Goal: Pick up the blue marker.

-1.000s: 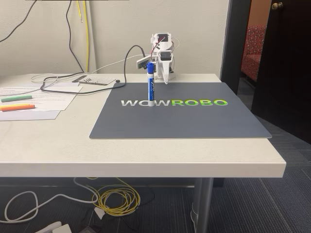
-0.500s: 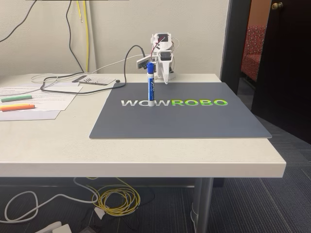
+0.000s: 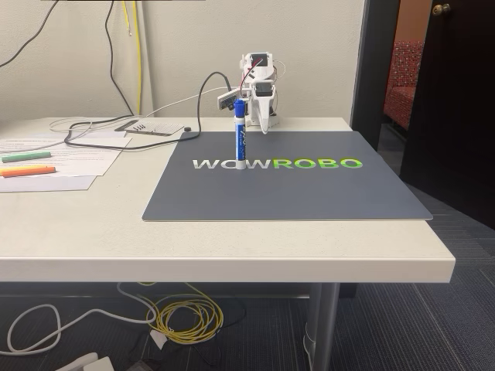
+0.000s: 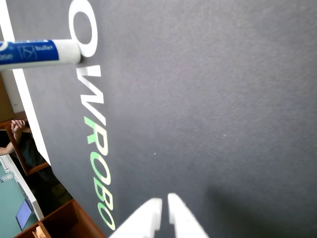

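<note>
The blue marker (image 3: pixel 240 137) stands upright on its white end on the dark grey mat (image 3: pixel 309 193), over the white letters of the printed logo. Behind it, at the far edge of the mat, the white arm is folded, with my gripper (image 3: pixel 264 122) pointing down, apart from the marker. In the wrist view the marker (image 4: pixel 37 52) enters from the top left, its white end resting on the mat (image 4: pixel 223 99). My gripper (image 4: pixel 164 202) sits at the bottom edge, fingertips together with only a thin slit and nothing between them.
A green highlighter (image 3: pixel 25 156) and an orange highlighter (image 3: pixel 27 171) lie on papers (image 3: pixel 69 158) at the table's left. Cables (image 3: pixel 116 127) run across the back left. The table's front edge (image 3: pixel 232 267) is near the camera. A dark door (image 3: pixel 452 100) stands at the right.
</note>
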